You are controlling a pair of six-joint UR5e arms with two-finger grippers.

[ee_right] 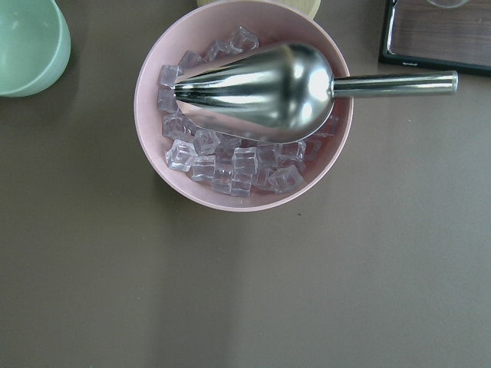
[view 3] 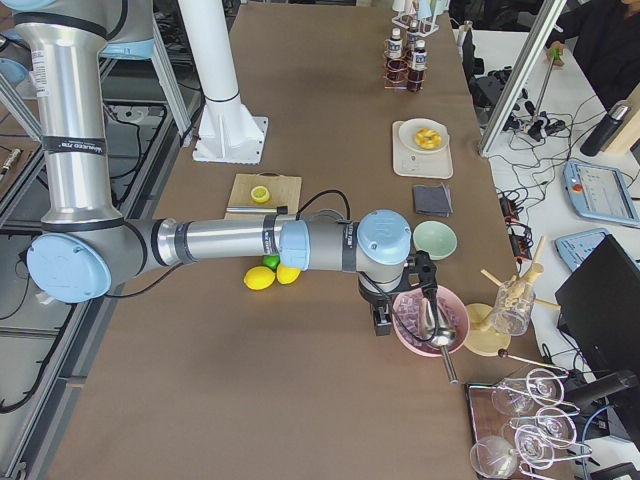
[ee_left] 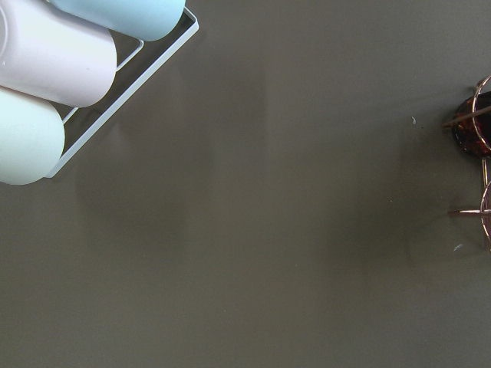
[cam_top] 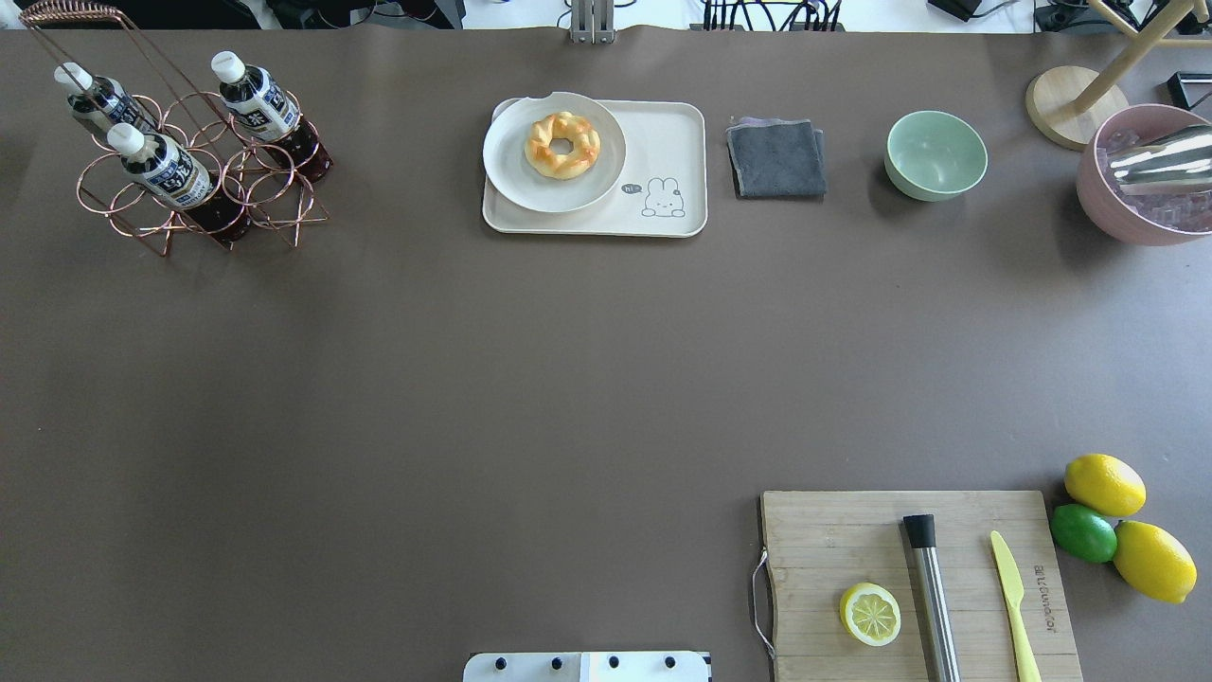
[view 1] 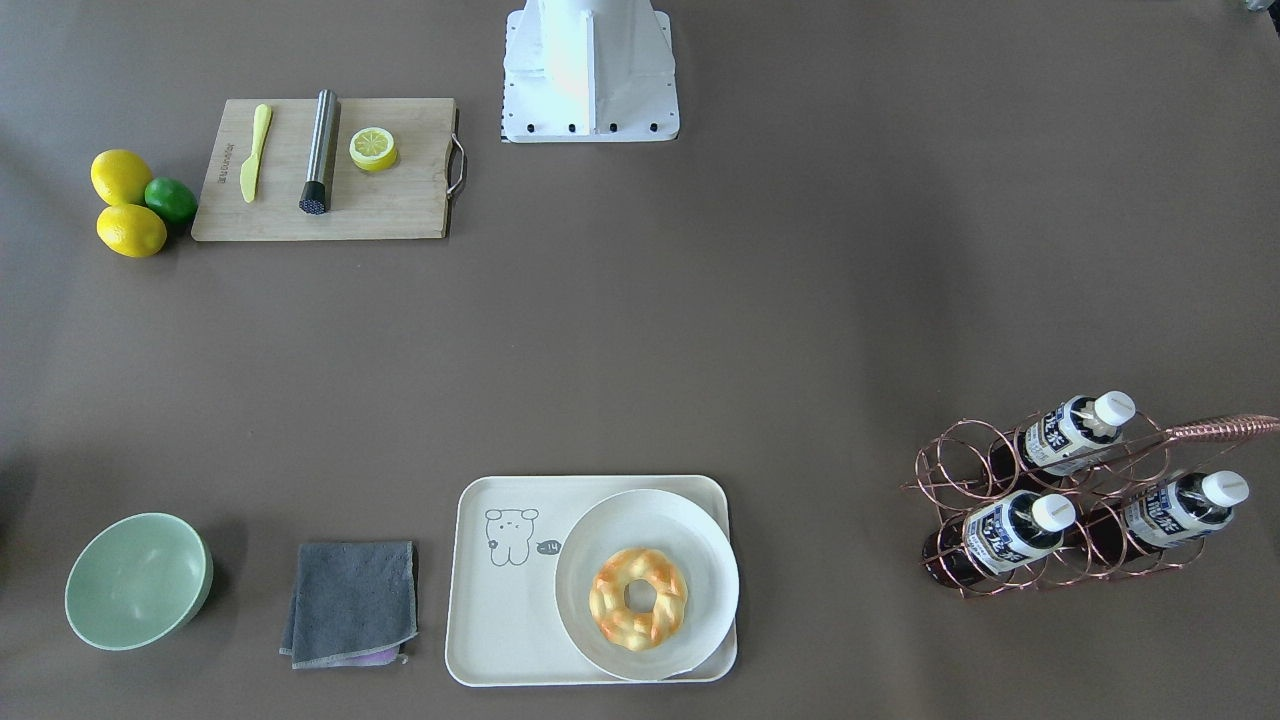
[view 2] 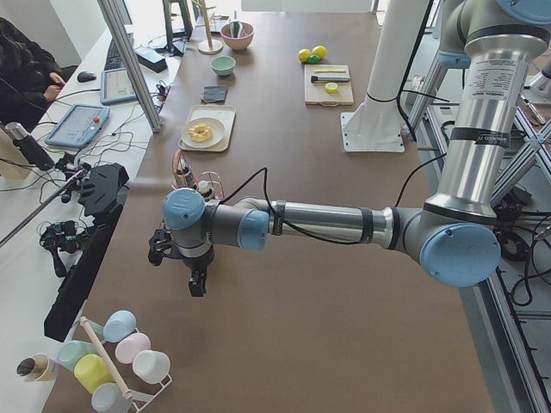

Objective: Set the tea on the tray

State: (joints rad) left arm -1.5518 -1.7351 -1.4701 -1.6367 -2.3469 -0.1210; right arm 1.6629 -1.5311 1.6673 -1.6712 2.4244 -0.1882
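Left gripper (view 2: 197, 284) hangs near the copper wire rack (view 1: 1215, 429) at far left; its jaws' state cannot be told. The tea bottle (cam_top: 166, 169) stands upright in this rack, left of the tray (cam_top: 674, 133); right gripper (view 3: 379, 322) is much farther.

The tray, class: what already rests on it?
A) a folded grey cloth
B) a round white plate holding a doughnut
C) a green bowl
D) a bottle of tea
B: the round white plate, with a doughnut on it, sits on one end of the tray; nothing else is on the tray.
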